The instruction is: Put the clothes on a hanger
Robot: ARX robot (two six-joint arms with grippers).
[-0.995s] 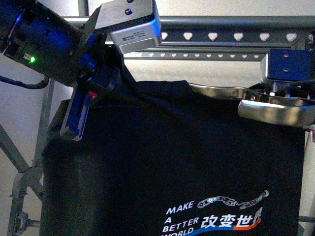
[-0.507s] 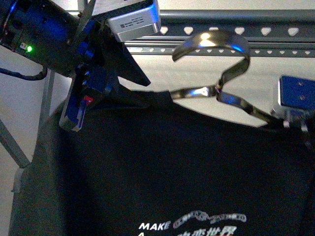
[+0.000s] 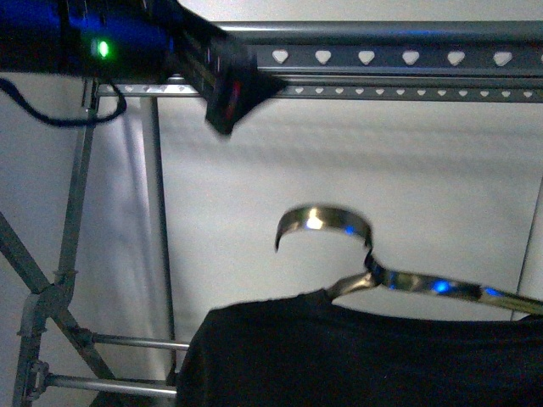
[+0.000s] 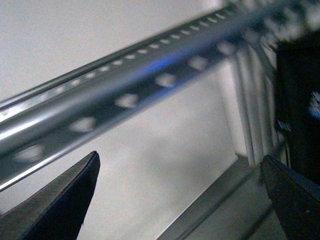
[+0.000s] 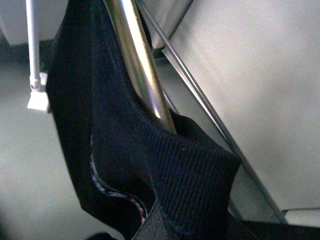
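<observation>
The clothes [image 3: 339, 356], a black T-shirt, hang low in the front view on a chrome hook-topped frame [image 3: 327, 222], well below the bars. The hanger [image 3: 382, 58] is that chrome frame; the grey rack's bar with heart-shaped holes runs across the top. My left gripper [image 4: 180, 159] is open and empty, close under that bar [image 4: 150, 85]. In the front view its dark blurred finger [image 3: 227, 95] shows at the upper left. My right gripper [image 5: 165, 222] is shut on the chrome rod, under the ribbed black collar [image 5: 185, 165]. The shirt's print shows in part in the right wrist view.
The rack's crossed legs [image 3: 42, 305] and low rails [image 3: 127, 341] stand at the left. A plain pale wall [image 3: 382, 170] lies behind. A white post with a foot [image 5: 36, 75] shows in the right wrist view.
The shirt and its chrome frame have dropped far down in the front view. My left arm has let go of the shirt and risen to the rack's bar.
</observation>
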